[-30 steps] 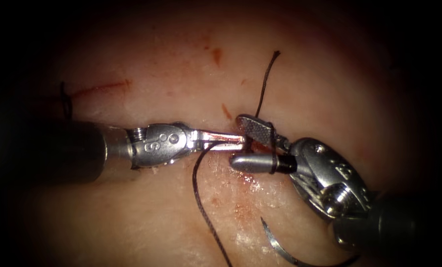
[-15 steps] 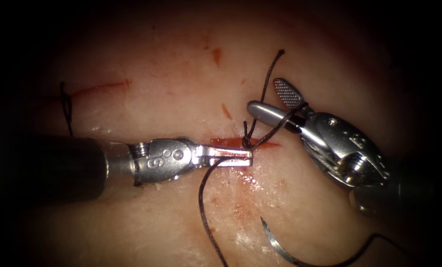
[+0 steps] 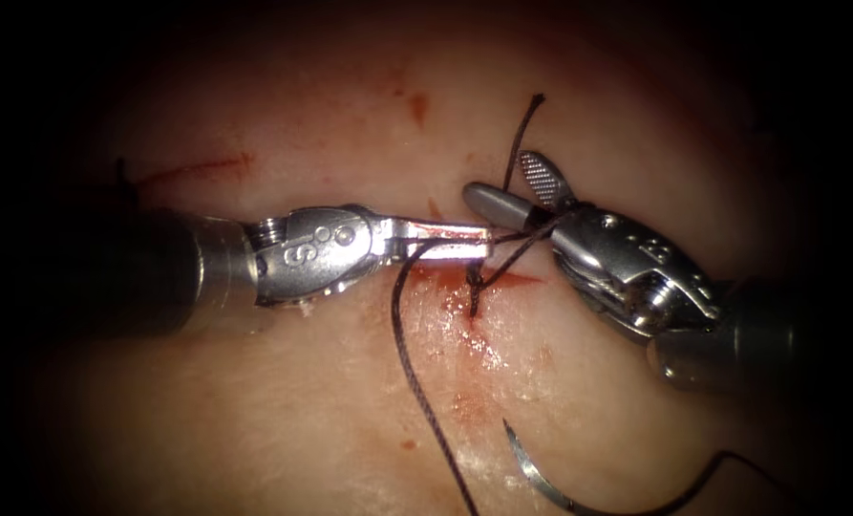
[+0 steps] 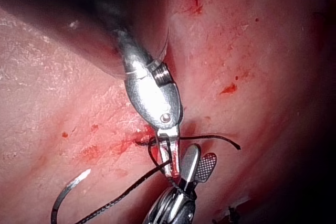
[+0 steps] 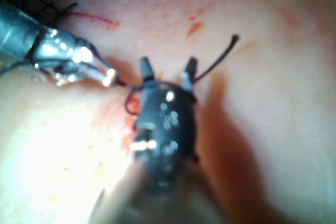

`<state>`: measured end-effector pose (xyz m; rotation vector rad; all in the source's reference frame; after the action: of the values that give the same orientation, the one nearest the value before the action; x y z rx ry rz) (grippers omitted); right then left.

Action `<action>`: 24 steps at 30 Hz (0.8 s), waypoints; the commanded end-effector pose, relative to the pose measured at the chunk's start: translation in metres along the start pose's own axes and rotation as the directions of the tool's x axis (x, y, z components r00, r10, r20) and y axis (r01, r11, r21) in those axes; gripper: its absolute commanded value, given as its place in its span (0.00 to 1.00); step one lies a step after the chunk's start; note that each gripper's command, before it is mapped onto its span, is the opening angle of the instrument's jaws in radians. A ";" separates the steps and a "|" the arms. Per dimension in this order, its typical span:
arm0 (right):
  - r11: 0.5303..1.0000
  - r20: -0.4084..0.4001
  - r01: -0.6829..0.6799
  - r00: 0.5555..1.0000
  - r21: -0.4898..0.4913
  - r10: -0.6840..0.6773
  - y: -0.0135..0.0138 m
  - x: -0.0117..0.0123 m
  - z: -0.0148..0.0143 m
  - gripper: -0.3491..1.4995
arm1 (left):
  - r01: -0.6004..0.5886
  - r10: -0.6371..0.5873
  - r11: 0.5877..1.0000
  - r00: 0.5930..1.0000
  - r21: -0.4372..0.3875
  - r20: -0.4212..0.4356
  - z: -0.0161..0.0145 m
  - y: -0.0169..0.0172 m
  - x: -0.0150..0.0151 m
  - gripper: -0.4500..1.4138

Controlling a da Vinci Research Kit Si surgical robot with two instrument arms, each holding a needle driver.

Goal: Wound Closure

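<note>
Our left tool has its fingers pinched on the soft, floppy thread by the cut; our right tool is wide open with thread looped round it, and the stiff, slippery needle lies loose on the near tissue.

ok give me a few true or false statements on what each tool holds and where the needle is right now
1. The left arm's silver tool has its jaws shut on the dark braided thread. True.
2. The curved steel needle is held in the right arm's jaws. False: it lies free on the pale pork tissue, below the cut and apart from both tools.
3. The right arm's silver tool has its jaws open. True; thread crosses at their base.
4. The needle is driven into the tissue. False: it lies on the surface, its thread trailing off to the right.
5. Thread rises from the short red cut. True.
</note>
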<state>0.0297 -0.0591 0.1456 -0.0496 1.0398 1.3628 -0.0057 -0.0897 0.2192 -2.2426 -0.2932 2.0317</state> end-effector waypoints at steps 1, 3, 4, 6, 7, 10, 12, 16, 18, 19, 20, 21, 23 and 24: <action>1.000 0.003 -0.003 1.000 -0.011 0.003 0.0005 -0.0005 0.0007 0.69 | 0.000 0.000 1.000 1.000 0.003 0.002 0.0006 0.0000 -0.0012 0.00; 1.000 0.011 -0.007 1.000 -0.015 0.007 0.0008 -0.0005 0.0011 0.69 | 0.002 -0.002 1.000 1.000 0.004 0.007 0.0007 -0.0003 -0.0018 0.00; 1.000 0.018 -0.008 1.000 -0.020 0.009 0.0010 -0.0006 0.0013 0.68 | 0.000 0.000 1.000 1.000 0.005 0.008 0.0008 -0.0006 -0.0022 0.00; 0.999 0.035 -0.010 0.999 -0.031 0.011 0.0011 -0.0008 0.0017 0.68 | 0.004 -0.004 1.000 1.000 0.008 0.010 0.0009 -0.0010 -0.0027 0.00; 0.999 0.045 -0.010 0.999 -0.034 0.012 0.0012 -0.0010 0.0019 0.68 | 0.009 -0.009 1.000 1.000 0.009 0.010 0.0009 -0.0014 -0.0029 0.00; 0.999 0.084 -0.001 0.996 -0.045 0.005 0.0013 -0.0019 0.0026 0.67 | 0.013 -0.013 1.000 1.000 0.015 0.013 0.0008 -0.0023 -0.0035 0.00; 0.999 0.109 -0.010 0.994 -0.052 0.016 0.0014 -0.0026 0.0031 0.66 | 0.012 -0.012 1.000 1.000 0.017 0.014 0.0007 -0.0028 -0.0038 0.00; 0.997 0.154 -0.010 0.988 -0.070 0.021 0.0017 -0.0032 0.0036 0.66 | 0.012 -0.012 1.000 1.000 0.021 0.016 0.0005 -0.0035 -0.0041 0.00; 0.997 0.162 -0.008 0.987 -0.077 0.020 0.0018 -0.0033 0.0039 0.66 | 0.012 -0.012 1.000 1.000 0.022 0.016 0.0004 -0.0037 -0.0042 0.00; 0.997 0.167 -0.007 0.986 -0.081 0.021 0.0018 -0.0033 0.0041 0.66 | 0.011 -0.012 1.000 1.000 0.022 0.017 0.0004 -0.0037 -0.0043 0.00; 0.996 0.174 -0.006 0.985 -0.087 0.021 0.0018 -0.0032 0.0043 0.66 | 0.016 -0.017 1.000 1.000 0.023 0.017 0.0004 -0.0037 -0.0043 0.00; 0.996 0.175 -0.005 0.984 -0.089 0.021 0.0018 -0.0033 0.0045 0.65 | 0.015 -0.016 1.000 1.000 0.023 0.017 0.0004 -0.0036 -0.0044 0.00; 0.996 0.175 -0.006 0.984 -0.091 0.022 0.0017 -0.0033 0.0050 0.65 | 0.013 -0.014 1.000 1.000 0.024 0.019 0.0005 -0.0035 -0.0046 0.00; 0.996 0.175 -0.007 0.984 -0.091 0.023 0.0015 -0.0032 0.0054 0.65 | 0.018 -0.019 1.000 1.000 0.024 0.019 0.0005 -0.0034 -0.0047 0.00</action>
<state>0.0312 -0.0578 0.1510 0.0081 0.8287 1.4033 -0.0063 -0.0870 0.2239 -2.1992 -0.2840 2.0399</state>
